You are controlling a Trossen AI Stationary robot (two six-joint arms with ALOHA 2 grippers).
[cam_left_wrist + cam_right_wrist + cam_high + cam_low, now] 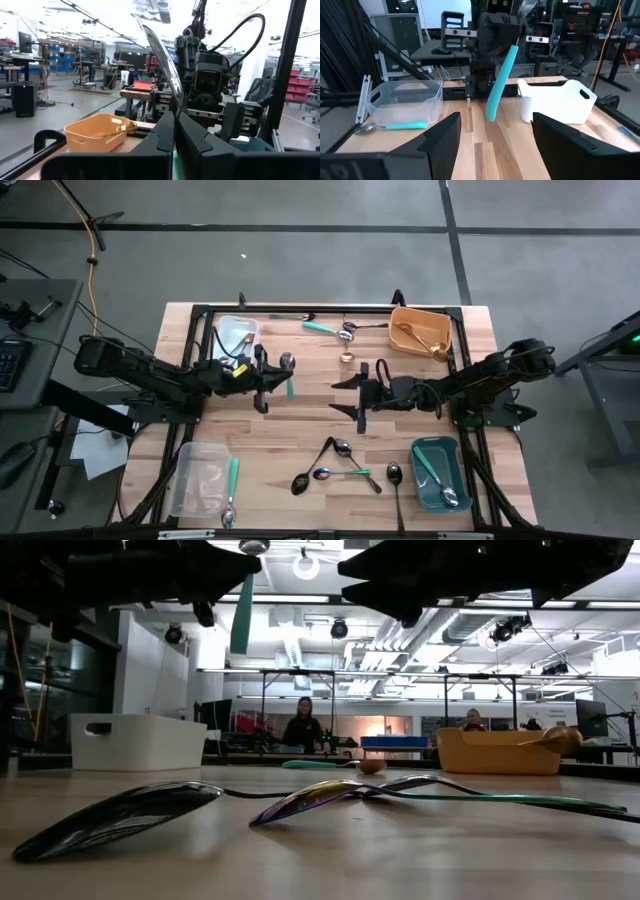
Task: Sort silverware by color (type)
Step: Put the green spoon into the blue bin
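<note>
My left gripper point(280, 376) hovers over the table's middle left, shut on a spoon with a teal handle point(499, 82) and a silver bowl point(162, 50). My right gripper point(358, 392) faces it from the right, open, with nothing between its fingers point(440, 137). Loose silverware lies near the front edge: a black spoon point(305, 477), an iridescent spoon point(335, 474), a silver one point(345, 448) and another black one point(394, 475). More pieces lie at the far middle: a teal-handled one point(322, 328), a gold spoon point(347, 355) and a black one point(372, 327). My left gripper pinches the spoon between its two fingers at the top of the teal handle point(174, 117), just below the silver bowl. The fingers lie about level, pointing toward the table's right, across the spoon. The spoon is lifted clear, bowl up, handle point(241, 615) hanging slanted below.
A white bin point(238, 335) stands at the far left and an orange bin point(412, 320) with gold spoons at the far right. A clear bin point(200, 480) sits near left with a teal-handled spoon point(232, 485) beside it. A teal bin point(452, 455) with spoons sits near right.
</note>
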